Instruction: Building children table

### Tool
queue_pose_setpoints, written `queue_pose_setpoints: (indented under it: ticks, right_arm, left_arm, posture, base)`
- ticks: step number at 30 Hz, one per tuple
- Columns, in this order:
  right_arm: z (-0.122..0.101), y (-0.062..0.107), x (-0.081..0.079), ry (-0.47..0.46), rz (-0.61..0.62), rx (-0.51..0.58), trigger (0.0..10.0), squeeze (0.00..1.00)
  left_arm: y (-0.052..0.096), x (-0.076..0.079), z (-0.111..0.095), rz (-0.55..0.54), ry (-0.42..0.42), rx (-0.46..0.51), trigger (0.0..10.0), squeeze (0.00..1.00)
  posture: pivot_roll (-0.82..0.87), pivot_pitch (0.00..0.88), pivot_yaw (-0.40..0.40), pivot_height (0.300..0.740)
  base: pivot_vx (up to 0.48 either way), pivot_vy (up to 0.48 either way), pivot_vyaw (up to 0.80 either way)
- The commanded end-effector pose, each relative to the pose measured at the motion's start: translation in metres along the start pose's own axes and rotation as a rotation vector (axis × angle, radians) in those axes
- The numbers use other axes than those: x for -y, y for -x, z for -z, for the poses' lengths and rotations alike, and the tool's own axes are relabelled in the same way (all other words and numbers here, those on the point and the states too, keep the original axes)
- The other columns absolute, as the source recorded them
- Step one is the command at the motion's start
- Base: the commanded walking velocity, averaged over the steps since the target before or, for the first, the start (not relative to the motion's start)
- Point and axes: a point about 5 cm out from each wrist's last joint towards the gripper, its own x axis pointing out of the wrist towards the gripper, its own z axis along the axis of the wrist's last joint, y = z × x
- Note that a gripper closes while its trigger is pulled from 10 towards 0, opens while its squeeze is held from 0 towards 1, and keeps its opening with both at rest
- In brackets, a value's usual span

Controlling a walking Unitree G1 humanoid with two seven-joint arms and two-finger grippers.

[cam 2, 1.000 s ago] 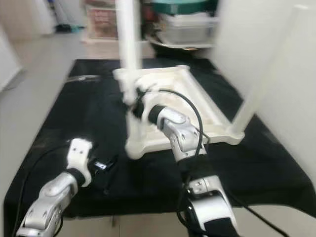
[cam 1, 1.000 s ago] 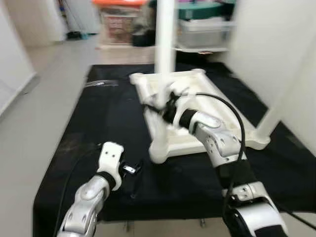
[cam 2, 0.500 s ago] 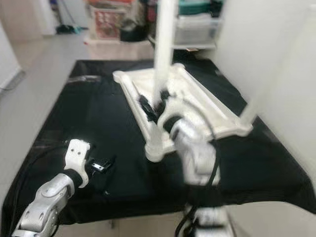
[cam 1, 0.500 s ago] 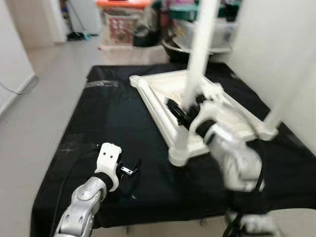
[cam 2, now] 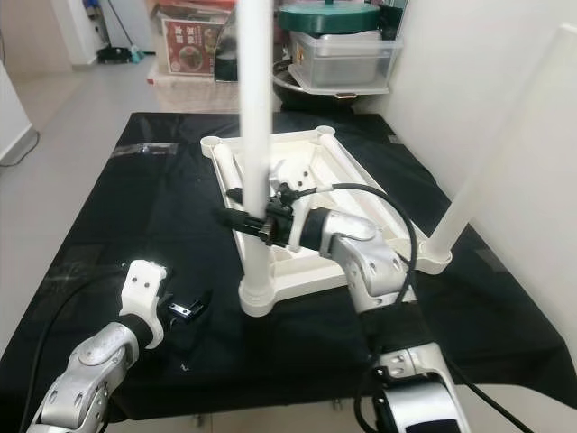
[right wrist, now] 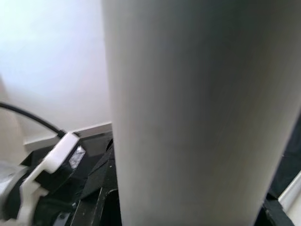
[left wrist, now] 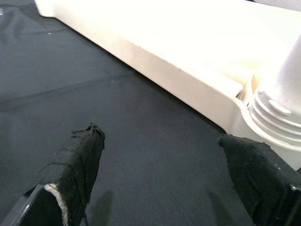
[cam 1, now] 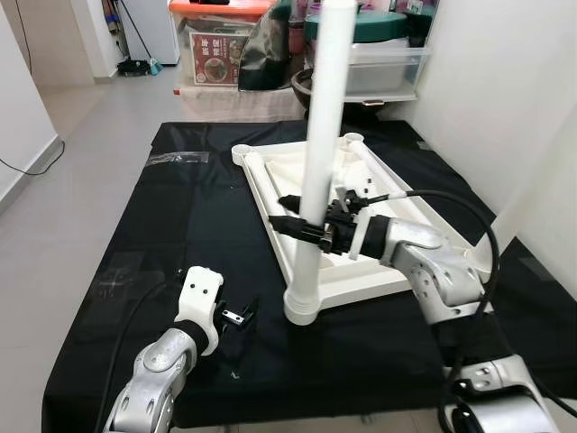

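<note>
1 white tabletop [cam 1: 361, 271], upside down on 1 black cloth [cam 1: 162, 225]. 2 white legs up: 1 [cam 1: 320, 162] at 7 o'clock corner, 1 [cam 2: 505, 135] at 4 o'clock. 2 grippers: left [cam 1: 236, 314], right [cam 1: 293, 215].

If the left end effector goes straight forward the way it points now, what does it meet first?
Probably the long side rim of the upturned tabletop; the left end effector is open over black cloth. Depth is uncertain.
</note>
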Motion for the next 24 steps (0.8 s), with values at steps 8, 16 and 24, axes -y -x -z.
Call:
queue_pose_setpoints:
  ticks: [8, 16, 24]
  right_arm:
    - [0.059, 0.057, 0.052, -0.149, 1.205, -0.243, 0.0, 0.0]
    - [0.058, 0.058, 0.023, -0.119, 1.192, -0.217, 10.0, 0.0]
    - [-0.008, 0.017, 0.009, -0.072, 0.506, -0.002, 10.0, 0.0]
  left_arm:
    - [0.005, 0.0, 0.004, -0.005, 0.001, -0.014, 10.0, 0.0]
    - [0.004, 0.002, 0.005, 0.006, 0.003, -0.017, 10.0, 0.0]
    - [0.001, 0.0, 0.003, 0.015, 0.001, -0.015, 10.0, 0.0]
  posture:
    - [0.03, 0.0, -0.068, 0.74]
    - [0.0, 0.0, -0.041, 0.74]
    - [0.01, 0.0, -0.051, 0.74]
  base:
    - [0.0, 0.0, 0.0]
    - [0.0, 0.0, 0.0]
    - [0.0, 0.0, 0.0]
